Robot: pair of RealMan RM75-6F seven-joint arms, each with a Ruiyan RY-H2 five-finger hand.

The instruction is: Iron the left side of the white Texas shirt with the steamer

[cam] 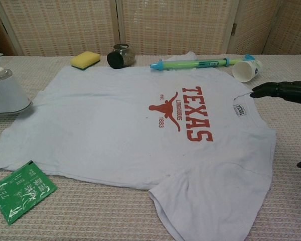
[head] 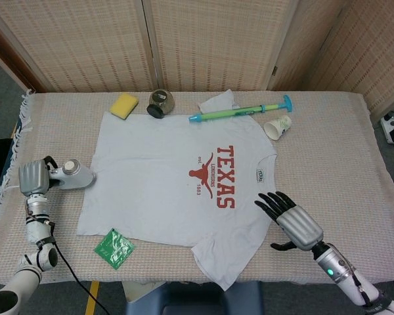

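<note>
The left hand (head: pixel 34 178) gripped the steamer (head: pixel 75 175) at the table's left edge, just off the shirt (head: pixel 177 190). The right hand (head: pixel 294 223) hovered with fingers apart. My worry: the trailing cord could snag, or the steamer could rumple the hem on its way out.

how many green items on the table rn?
2: a green packet on the cloth beside the shirt's near-left corner, and a long green tube lying at the far edge, next to the tipped paper cup.
</note>
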